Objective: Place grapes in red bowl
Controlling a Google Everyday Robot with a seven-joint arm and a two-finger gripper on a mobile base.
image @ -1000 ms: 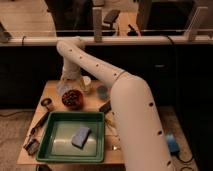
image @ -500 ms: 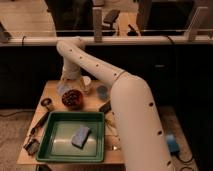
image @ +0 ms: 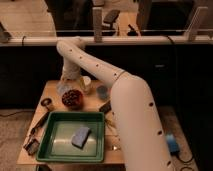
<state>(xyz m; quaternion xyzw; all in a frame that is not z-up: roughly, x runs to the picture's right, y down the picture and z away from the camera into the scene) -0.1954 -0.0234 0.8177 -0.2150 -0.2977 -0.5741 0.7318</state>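
The red bowl (image: pixel 73 104) stands on the wooden table, just behind the green tray. A bumpy dark red-purple clump, the grapes (image: pixel 73 95), shows inside the bowl's outline; I cannot make out where the grapes end and the bowl's rim begins. My gripper (image: pixel 66 88) hangs from the white arm just above and behind the bowl's left side, close to the grapes. Whether it touches them is hidden.
A large green tray (image: pixel 52 145) with a blue sponge (image: pixel 81 136) fills the table's front. A pale-blue cup (image: pixel 102 92) and a white cup (image: pixel 87 83) stand right of the bowl. A small round object (image: pixel 47 103) and dark tools (image: pixel 36 129) lie at the left. My arm (image: pixel 135 115) spans the right side.
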